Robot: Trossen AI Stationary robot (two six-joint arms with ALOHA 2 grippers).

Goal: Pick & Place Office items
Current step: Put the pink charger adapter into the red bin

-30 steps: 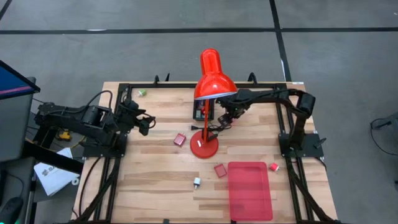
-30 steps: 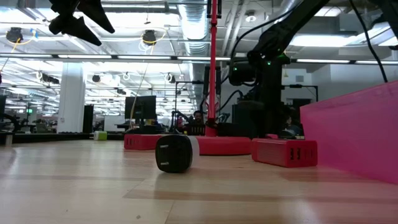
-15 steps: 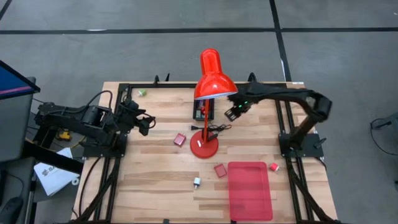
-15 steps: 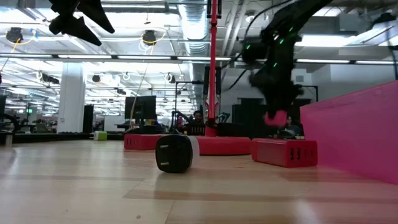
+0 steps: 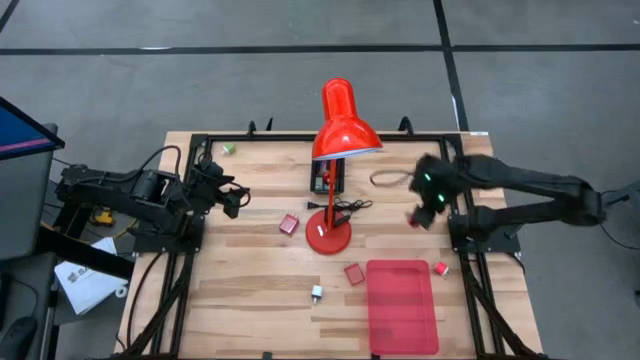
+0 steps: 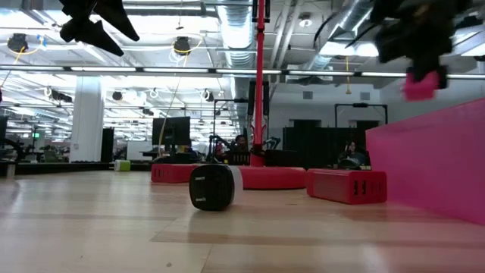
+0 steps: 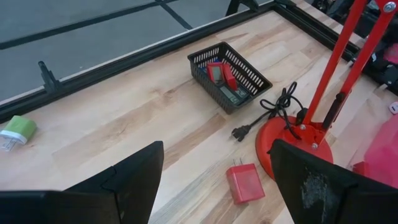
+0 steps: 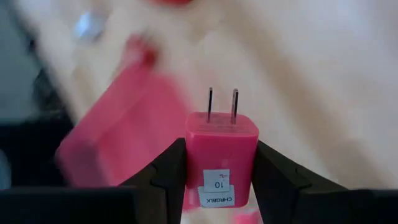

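My right gripper [image 5: 419, 214] hangs high over the table's right part, near the right arm's base, shut on a pink charger block [image 8: 221, 146] with two metal prongs. The block also shows in the low view [image 6: 422, 83], above the red tray [image 6: 432, 163]. My left gripper [image 5: 236, 197] waits open at the table's left side, holding nothing. Red blocks [image 5: 289, 224] [image 5: 354, 272] [image 5: 439, 268], a white-silver piece [image 5: 316, 292] and a green piece [image 5: 229, 148] lie flat on the wood. More pieces sit in a black basket [image 7: 202, 57]. My right gripper pinches the pink charger block between its two fingers [image 8: 166, 171], one on each of two opposite side faces of the body [image 8: 194, 149]. The prongs [image 8: 222, 102] point away from the gripper. The block is lifted clear of the table.
A tall red desk lamp stands mid-table on its round base [image 5: 327, 237], its cord [image 7: 273, 112] coiled beside the basket. The flat red tray [image 5: 402, 305] lies at the near right. A black frame [image 5: 190, 250] runs along the table's edges.
My right gripper has swung from the wood right of the lamp toward the table's right and near edges, rising as it went. It carries the pink charger block, which now hangs high above the tray's side. The left arm has kept still.
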